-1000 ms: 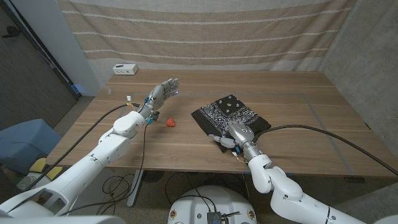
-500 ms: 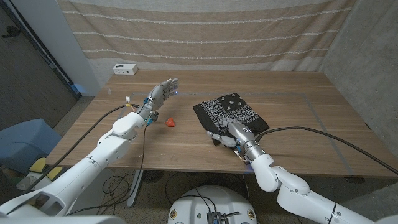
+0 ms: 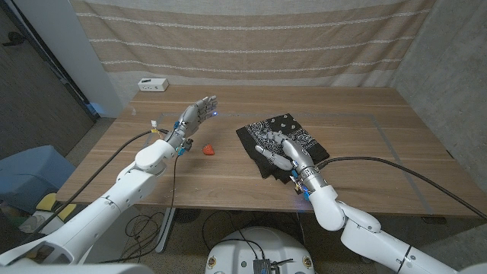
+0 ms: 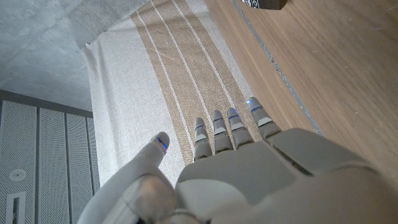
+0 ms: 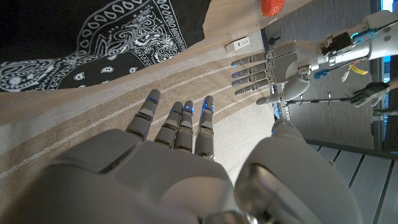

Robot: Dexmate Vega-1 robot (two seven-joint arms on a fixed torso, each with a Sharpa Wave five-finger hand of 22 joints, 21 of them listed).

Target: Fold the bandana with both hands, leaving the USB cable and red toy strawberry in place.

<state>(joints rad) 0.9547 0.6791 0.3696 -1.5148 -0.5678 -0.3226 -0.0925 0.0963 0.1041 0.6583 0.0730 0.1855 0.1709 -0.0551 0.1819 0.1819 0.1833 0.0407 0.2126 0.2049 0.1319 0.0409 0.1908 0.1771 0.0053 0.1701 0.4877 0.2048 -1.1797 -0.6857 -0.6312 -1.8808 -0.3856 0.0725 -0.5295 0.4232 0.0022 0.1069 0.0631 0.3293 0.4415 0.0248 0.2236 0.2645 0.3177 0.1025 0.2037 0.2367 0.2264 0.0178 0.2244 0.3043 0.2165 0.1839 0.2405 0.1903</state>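
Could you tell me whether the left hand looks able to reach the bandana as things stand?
Probably yes: the left hand hangs open above bare table, with nothing between it and the bandana; the toy strawberry lies nearer the robot, off that line.

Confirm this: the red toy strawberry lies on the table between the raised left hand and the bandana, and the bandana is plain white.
Not quite. The strawberry lies nearer the robot, not between the left hand and the bandana, and the bandana is black with a white paisley print, as the head view shows.
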